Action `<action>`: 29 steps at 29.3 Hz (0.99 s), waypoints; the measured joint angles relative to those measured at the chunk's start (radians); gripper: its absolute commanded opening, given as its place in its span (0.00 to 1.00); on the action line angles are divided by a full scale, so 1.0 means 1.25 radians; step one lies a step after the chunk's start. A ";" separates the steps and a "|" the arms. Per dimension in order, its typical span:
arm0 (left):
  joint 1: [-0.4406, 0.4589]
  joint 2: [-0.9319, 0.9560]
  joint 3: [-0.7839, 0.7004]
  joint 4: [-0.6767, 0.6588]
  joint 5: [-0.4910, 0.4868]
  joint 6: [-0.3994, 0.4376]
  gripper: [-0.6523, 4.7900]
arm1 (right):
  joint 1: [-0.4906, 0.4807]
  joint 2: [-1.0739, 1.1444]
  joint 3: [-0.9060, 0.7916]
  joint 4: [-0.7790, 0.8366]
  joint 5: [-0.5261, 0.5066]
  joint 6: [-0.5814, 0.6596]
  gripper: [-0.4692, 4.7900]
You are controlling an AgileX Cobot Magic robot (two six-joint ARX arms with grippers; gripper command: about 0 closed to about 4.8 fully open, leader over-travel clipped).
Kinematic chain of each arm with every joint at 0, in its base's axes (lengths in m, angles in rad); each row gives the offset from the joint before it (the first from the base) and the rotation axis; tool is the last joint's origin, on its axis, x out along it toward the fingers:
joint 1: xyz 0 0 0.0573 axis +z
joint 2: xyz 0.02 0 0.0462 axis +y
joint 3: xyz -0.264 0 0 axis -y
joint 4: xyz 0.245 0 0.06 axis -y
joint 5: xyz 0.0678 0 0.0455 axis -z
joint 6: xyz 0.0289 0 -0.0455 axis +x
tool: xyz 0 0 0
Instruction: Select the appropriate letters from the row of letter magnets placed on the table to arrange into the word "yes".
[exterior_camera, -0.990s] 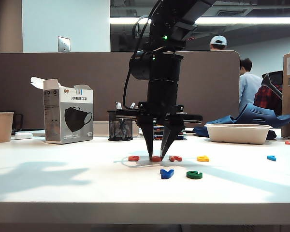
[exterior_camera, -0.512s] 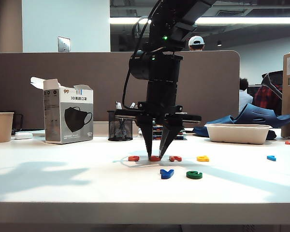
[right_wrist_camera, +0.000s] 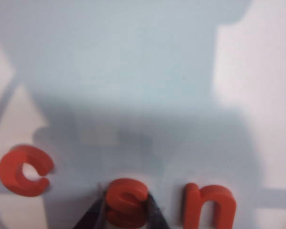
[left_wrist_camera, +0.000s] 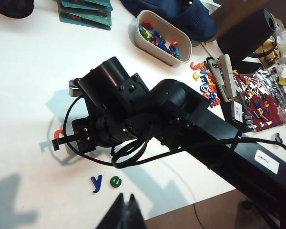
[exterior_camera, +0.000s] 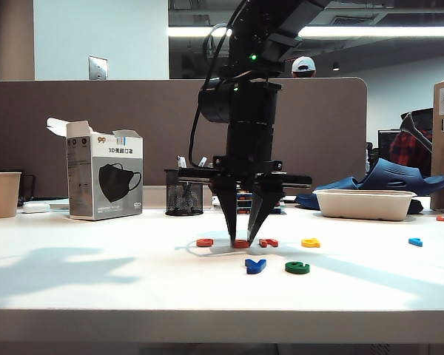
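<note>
Red-orange letters point(right_wrist_camera: 126, 202): three, right tool point(right_wrist_camera: 126, 214) gripping one.

Brown partition point(exterior_camera: 118, 126) behind, ceiling strip lights point(exterior_camera: 377, 31) glowing

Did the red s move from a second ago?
No. The red s sits in the same spot between the red c and red n, with the right gripper down around it on the table.

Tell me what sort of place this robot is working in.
Probably an open-plan office or lab. A grey partition backs the white desk, ceiling strip lights run overhead, and a person in a cap shows beyond it. A mask box and pen cup sit on the desk.
</note>
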 measured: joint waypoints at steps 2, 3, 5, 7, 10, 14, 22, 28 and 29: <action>0.000 0.000 0.000 0.000 0.000 0.000 0.11 | 0.000 0.000 0.000 -0.002 0.000 0.000 0.28; 0.000 0.000 0.000 0.000 0.000 0.000 0.11 | 0.000 0.000 0.000 -0.002 0.000 0.000 0.28; 0.000 0.000 0.000 0.000 0.000 0.000 0.11 | 0.000 -0.001 0.000 -0.005 0.000 0.000 0.28; 0.000 0.000 0.000 0.000 0.000 0.000 0.11 | 0.000 -0.004 -0.001 -0.007 0.000 0.000 0.29; 0.000 0.000 0.000 0.000 0.000 0.000 0.11 | 0.000 -0.018 -0.002 -0.006 -0.001 0.000 0.28; 0.000 0.000 0.000 0.000 0.000 0.000 0.11 | 0.000 -0.045 -0.002 0.002 0.000 0.000 0.28; 0.000 0.000 0.000 0.000 0.000 0.000 0.11 | -0.001 -0.072 -0.002 -0.012 0.000 0.000 0.28; 0.000 0.000 0.000 0.000 0.000 0.000 0.11 | -0.001 -0.082 -0.002 -0.049 0.002 0.000 0.28; 0.000 0.000 0.000 0.000 0.000 0.000 0.11 | -0.001 -0.082 -0.002 -0.057 0.003 0.000 0.28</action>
